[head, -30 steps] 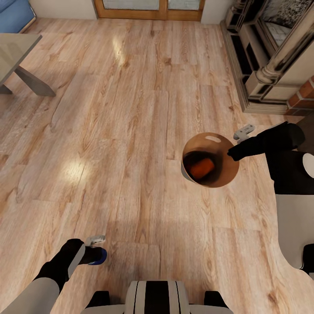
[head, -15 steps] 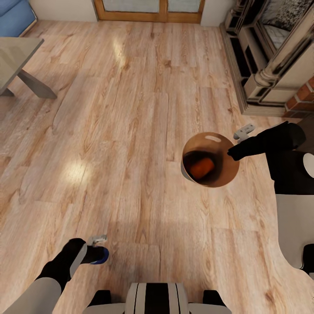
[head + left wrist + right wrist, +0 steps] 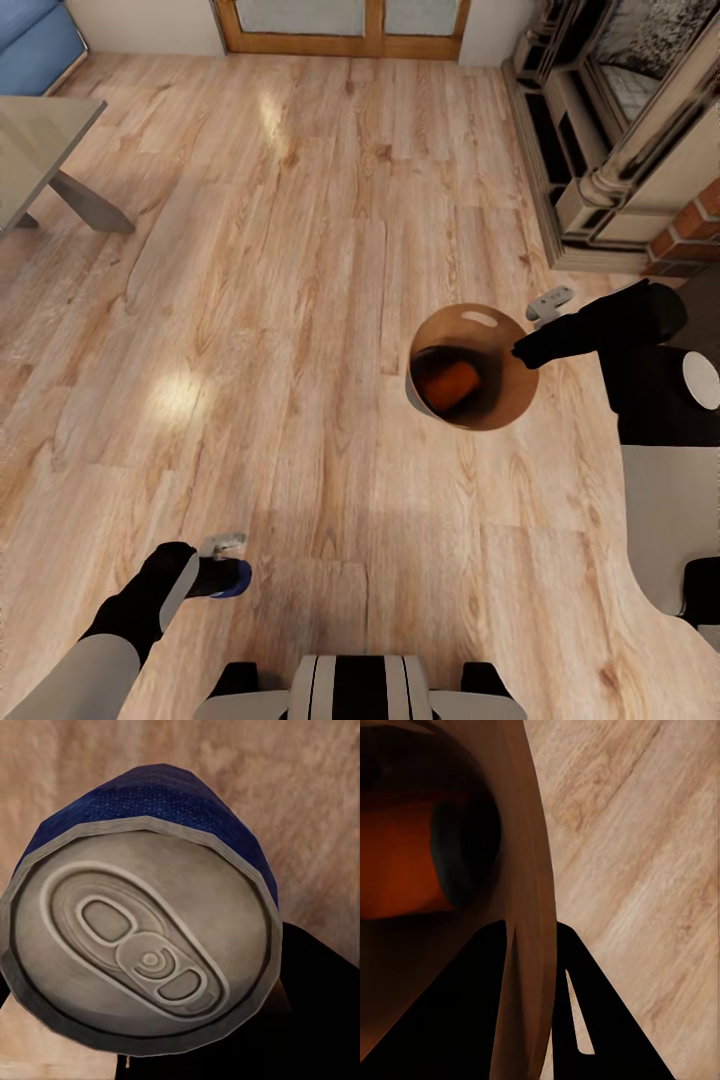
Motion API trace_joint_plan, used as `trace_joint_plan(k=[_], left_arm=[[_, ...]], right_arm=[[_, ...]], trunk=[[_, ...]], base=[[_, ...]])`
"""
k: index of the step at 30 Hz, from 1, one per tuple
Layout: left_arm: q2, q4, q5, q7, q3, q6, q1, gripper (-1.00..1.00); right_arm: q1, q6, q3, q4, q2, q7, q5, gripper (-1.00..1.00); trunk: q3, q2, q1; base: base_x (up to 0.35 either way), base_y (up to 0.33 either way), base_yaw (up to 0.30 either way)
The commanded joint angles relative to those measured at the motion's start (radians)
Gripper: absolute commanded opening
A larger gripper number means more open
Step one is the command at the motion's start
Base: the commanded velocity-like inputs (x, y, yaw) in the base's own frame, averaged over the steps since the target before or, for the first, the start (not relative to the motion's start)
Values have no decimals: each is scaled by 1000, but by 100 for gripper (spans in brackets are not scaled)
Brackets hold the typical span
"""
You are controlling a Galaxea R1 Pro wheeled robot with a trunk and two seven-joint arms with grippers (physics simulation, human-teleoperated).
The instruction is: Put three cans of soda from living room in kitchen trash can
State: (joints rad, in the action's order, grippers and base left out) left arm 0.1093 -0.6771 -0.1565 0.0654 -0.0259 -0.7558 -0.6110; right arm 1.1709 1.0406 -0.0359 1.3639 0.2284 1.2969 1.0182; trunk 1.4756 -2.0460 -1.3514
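**Bin and last can both in hand over the living-room floor**

The wood floor [image 3: 300, 300] spreads wide under the robot, with the brick-trimmed fireplace [image 3: 620, 150] at the right, the wood-framed glass doors [image 3: 345, 20] ahead, a corner of the coffee table [image 3: 40, 140] and a sliver of blue sofa [image 3: 35, 35] at the left.

The tash can [image 3: 500, 400] hangs above the floor, carried by the right gripper [image 3: 522, 345], whose fingers [image 3: 457, 1020] pinch the rim wall, one inside and one outside. It is a thin, stiff, tapered shell, probably light, but a one-sided rim hold lets it tilt and swing, so it wants slow carrying. An orange can [image 3: 447, 383] lies on its side in the coppery bottom; whether a second one lies with it I cannot tell.

The blue can [image 3: 230, 582] is low at the left, clamped by the left gripper [image 3: 222, 568], which closes around its body. The left wrist view shows its silver top [image 3: 142, 952] and pull tab facing the camera. An empty-looking drink can is light, smooth and easily dented, so a moderate squeeze across the mid-body suits it best, as here.
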Motion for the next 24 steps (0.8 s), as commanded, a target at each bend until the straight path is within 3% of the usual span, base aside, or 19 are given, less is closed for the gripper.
trace_joint_plan(k=[1,5,10,13,17,18,19,21,24], left_arm=[[1,-10,3,7,0,-1,0,-100],[6,-134,3,56,0,-81,0,-100],[8,-279,2,68,0,-158,0,-100],[9,-350,2,125,0,-209,0,-100],[11,-431,2,247,0,-291,-1,-100],[11,-447,3,266,0,-291,-1,-100],[15,-501,5,325,0,-291,-3,-100],[20,-537,7,363,0,-291,-5,-100],[53,-601,8,471,1,-291,-14,-100]], right_arm=[[0,7,0,0,0,4,-6,-100],[-10,7,4,-2,-1,3,-5,-100],[-39,7,6,-6,-1,2,-5,-100],[-67,7,11,-8,1,1,-5,-100],[-107,7,20,-22,2,-4,-5,-100],[-112,7,21,-27,1,-4,-5,-100],[-122,7,21,-39,0,-5,-5,-100],[-126,7,22,-44,0,-5,-5,-100],[-133,7,22,-55,-1,-4,-6,-100]], trunk=[[-3,7,4],[-16,35,19],[-31,70,38],[-41,91,50],[-53,119,65],[-57,126,69],[-60,133,73],[-66,147,81],[-75,168,92]], base=[[0,0,0],[0,0,0],[0,0,0],[0,0,0],[0,0,0],[0,0,0],[0,0,0],[0,0,0],[0,0,0]])
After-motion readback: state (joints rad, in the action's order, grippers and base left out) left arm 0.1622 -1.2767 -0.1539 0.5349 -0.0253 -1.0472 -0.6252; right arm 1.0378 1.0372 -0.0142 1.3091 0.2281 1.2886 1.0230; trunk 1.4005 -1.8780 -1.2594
